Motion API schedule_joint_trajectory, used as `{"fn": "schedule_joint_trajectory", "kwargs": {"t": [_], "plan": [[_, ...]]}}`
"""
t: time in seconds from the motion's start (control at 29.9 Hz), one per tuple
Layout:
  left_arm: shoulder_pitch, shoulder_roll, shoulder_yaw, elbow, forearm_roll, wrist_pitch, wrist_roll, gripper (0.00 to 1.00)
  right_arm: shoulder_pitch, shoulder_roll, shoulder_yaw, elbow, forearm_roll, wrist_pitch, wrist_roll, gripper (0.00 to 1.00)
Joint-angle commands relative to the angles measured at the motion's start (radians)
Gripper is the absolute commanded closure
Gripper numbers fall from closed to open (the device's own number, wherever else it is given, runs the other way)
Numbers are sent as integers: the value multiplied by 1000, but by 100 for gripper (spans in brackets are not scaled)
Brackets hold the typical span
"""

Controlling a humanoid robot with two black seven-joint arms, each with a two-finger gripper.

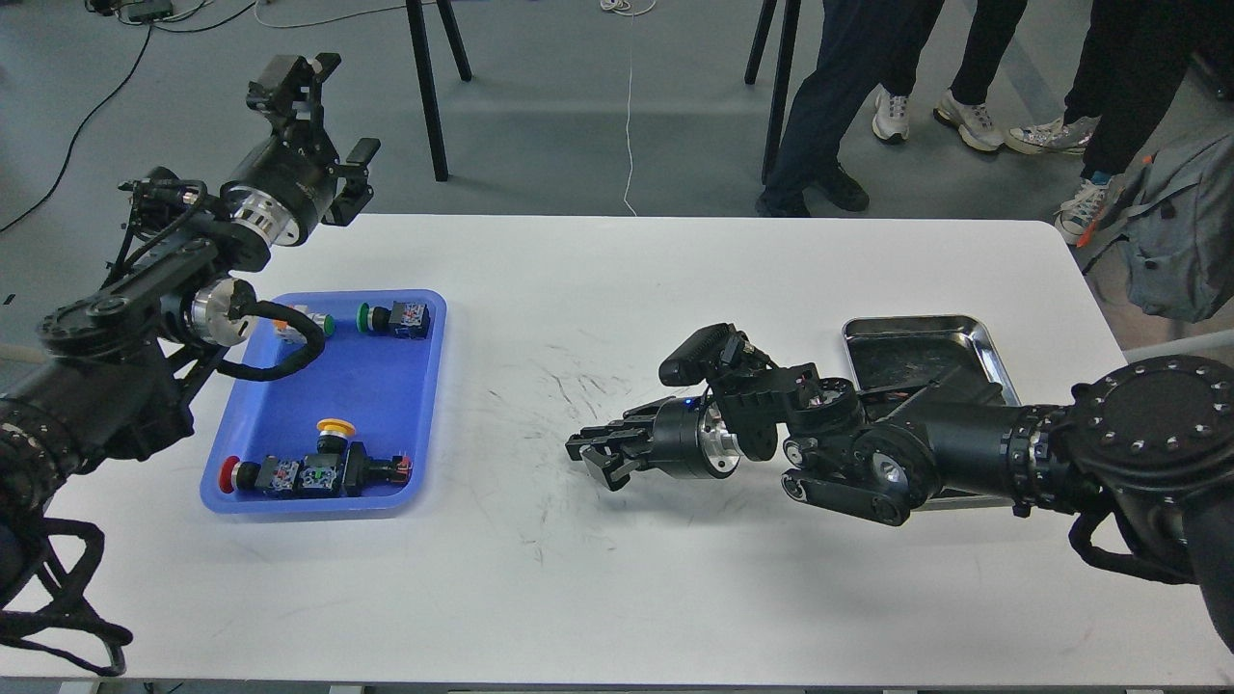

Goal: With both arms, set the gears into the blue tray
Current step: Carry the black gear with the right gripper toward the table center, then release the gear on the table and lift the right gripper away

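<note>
The blue tray (386, 386) lies at the table's left and holds only coloured-cap push-button switches (318, 470). No gears show anywhere; my right arm covers much of the steel tray's dark floor. My left gripper (352, 169) is raised beyond the blue tray's far-left corner, pointing away, and its fingers cannot be told apart. My right gripper (598, 461) hovers low over the scuffed middle of the table, pointing left towards the blue tray. Its fingers are apart with nothing between them.
The shiny steel tray (993, 352) sits at the right, partly under my right forearm. Green-capped switches (390, 318) rest at the blue tray's far end. Beyond the far table edge are people's legs (829, 96), stand legs (424, 87) and a grey backpack (1176, 241).
</note>
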Motion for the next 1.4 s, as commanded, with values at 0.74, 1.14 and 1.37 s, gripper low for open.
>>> {"fn": "schedule_joint_trajectory", "kwargs": {"t": [0.74, 1.14, 1.37], "plan": [[4, 5, -11, 8, -6, -9, 12, 0, 14, 0, 54, -15, 50, -16, 40, 32], [24, -17, -23, 2, -24, -6, -25, 0, 23, 0, 329, -24, 308, -19, 31, 13], [25, -18, 8, -2, -6, -3, -25, 0, 35, -133, 540, -21, 425, -10, 26, 11]]}}
